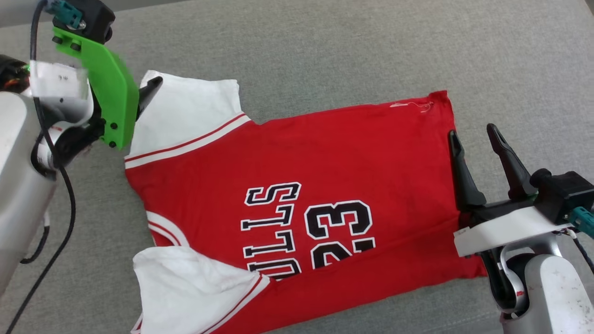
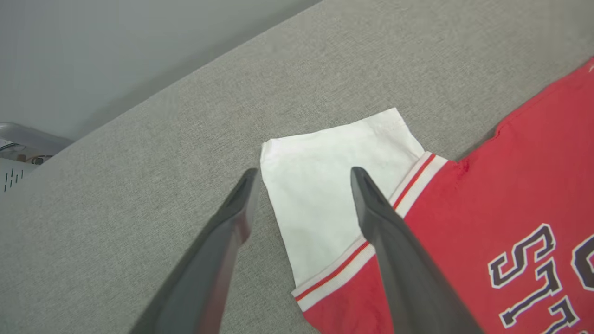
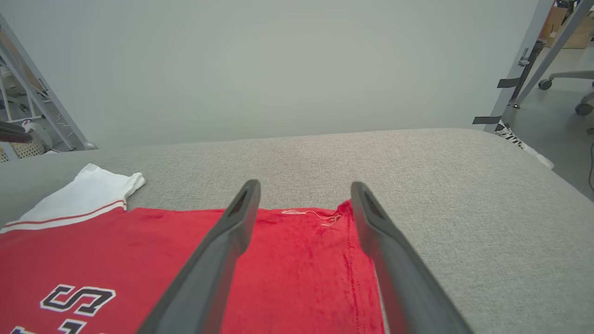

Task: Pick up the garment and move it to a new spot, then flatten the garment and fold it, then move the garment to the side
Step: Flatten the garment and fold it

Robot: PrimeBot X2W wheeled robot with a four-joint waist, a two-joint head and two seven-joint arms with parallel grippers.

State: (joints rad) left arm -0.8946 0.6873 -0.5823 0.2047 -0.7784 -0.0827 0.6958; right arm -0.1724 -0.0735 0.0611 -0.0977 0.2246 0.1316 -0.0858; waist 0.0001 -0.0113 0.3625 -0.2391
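Note:
The garment (image 1: 325, 153) lies on the grey surface with its near side folded over the body, red with white sleeves and a black "BULLS 23" print turned sideways. Its far sleeve (image 1: 185, 111) lies flat; its near sleeve (image 1: 185, 287) is rumpled over the body. My left gripper (image 1: 146, 93) hovers open above the far sleeve, whose outer edge (image 2: 315, 185) sits between the fingers in the left wrist view. My right gripper (image 1: 472, 131) stands open over the hem at the right, with the hem corner (image 3: 325, 232) beyond its fingertips (image 3: 222, 250). Neither gripper holds anything.
The grey fabric surface (image 1: 325, 55) stretches well beyond the garment on the far side and right. Its far edge meets a pale wall (image 3: 278, 69). Off the right edge are floor, a metal frame leg (image 3: 524, 60) and a chair base (image 3: 566, 79).

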